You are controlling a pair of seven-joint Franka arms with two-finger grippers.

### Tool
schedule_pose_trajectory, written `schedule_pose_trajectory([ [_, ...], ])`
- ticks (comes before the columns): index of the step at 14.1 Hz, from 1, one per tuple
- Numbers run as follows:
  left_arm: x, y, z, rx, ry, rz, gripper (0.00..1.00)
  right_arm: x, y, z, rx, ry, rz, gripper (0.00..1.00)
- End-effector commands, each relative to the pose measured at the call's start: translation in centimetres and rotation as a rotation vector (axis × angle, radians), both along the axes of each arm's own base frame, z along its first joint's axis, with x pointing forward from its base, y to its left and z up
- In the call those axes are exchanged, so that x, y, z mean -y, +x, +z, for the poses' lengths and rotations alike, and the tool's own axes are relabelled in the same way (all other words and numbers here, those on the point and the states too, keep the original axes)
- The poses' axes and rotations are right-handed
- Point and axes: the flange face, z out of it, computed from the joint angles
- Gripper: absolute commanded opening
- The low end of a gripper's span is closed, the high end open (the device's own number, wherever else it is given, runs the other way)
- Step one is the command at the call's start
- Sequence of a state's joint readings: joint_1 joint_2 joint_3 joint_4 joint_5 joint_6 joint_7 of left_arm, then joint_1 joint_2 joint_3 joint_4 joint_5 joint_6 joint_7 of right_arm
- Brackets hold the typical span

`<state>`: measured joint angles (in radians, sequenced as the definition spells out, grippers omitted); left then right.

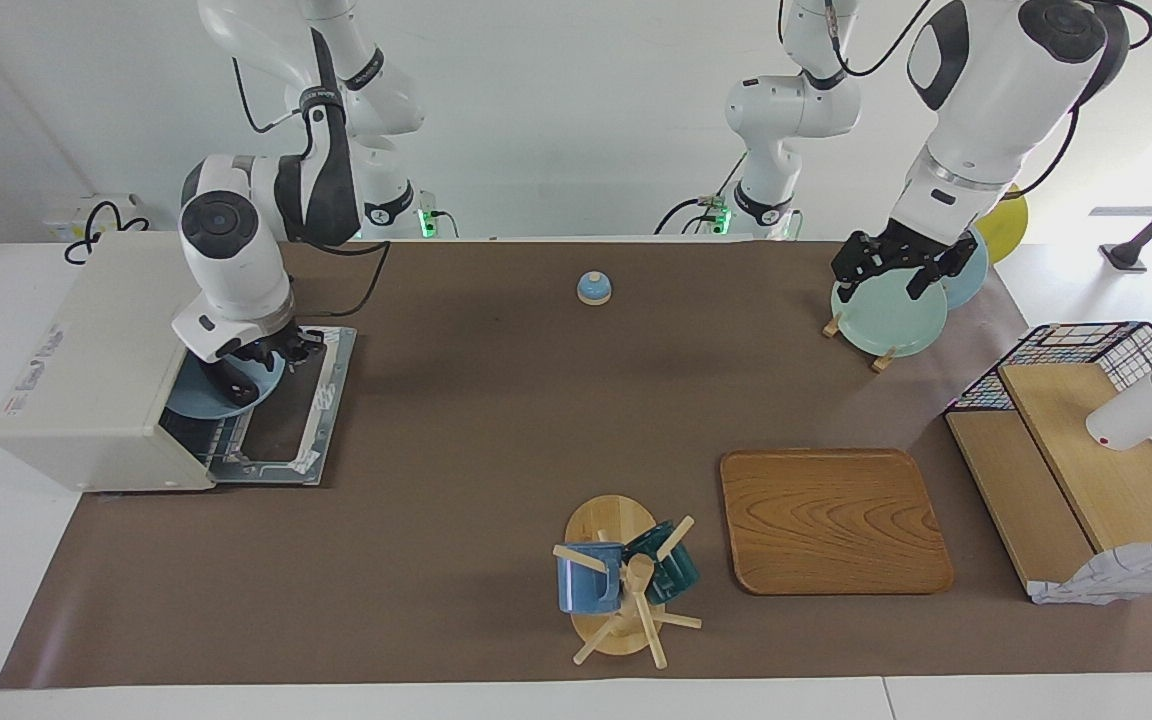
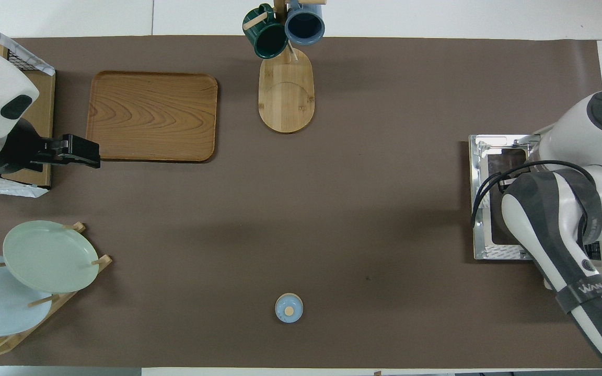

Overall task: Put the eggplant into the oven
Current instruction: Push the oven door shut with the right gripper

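Observation:
The cream-white oven (image 1: 86,370) stands at the right arm's end of the table with its door (image 1: 281,420) folded down open. A blue plate (image 1: 198,402) lies in its mouth, with a dark glossy thing on it that looks like the eggplant (image 1: 233,386). My right gripper (image 1: 258,362) reaches down into the oven's mouth, right at that dark thing. I cannot tell whether it holds it. In the overhead view the right arm hides the oven's inside and only the door (image 2: 489,209) shows. My left gripper (image 1: 896,275) waits open high over the table near the wooden tray.
A plate rack (image 1: 891,315) with pale green and blue plates stands at the left arm's end. A wooden shelf with a wire basket (image 1: 1086,440), a wooden tray (image 1: 831,520) and a mug tree (image 1: 626,590) are farther out. A small blue bell (image 1: 593,288) sits nearer the robots.

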<state>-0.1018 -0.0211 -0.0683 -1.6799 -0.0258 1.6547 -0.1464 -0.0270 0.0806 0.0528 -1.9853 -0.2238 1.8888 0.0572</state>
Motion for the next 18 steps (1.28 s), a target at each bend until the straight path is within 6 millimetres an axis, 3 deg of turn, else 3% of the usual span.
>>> schedule_pose_trajectory([
  [1, -0.3, -0.4, 0.5, 0.007, 0.005, -0.007, 1.00, -3.4, 0.6, 0.2, 0.032, 0.043, 0.009, 0.00],
  [3, -0.3, -0.4, 0.5, 0.007, 0.005, -0.007, 1.00, -6.8, 0.1, -2.0, 0.065, 0.046, 0.018, 0.00],
  [8, -0.3, -0.4, 0.5, 0.007, 0.005, -0.007, 1.00, -6.8, -0.3, -8.7, 0.069, 0.064, 0.010, 0.00],
  [13, -0.3, -0.4, 0.5, 0.007, 0.005, -0.007, 1.00, -5.6, -0.3, -11.0, 0.053, 0.058, 0.008, 0.00],
  [18, -0.3, -0.4, 0.5, 0.007, 0.005, -0.007, 1.00, -4.6, -0.9, -11.9, 0.036, 0.004, 0.050, 0.00],
])
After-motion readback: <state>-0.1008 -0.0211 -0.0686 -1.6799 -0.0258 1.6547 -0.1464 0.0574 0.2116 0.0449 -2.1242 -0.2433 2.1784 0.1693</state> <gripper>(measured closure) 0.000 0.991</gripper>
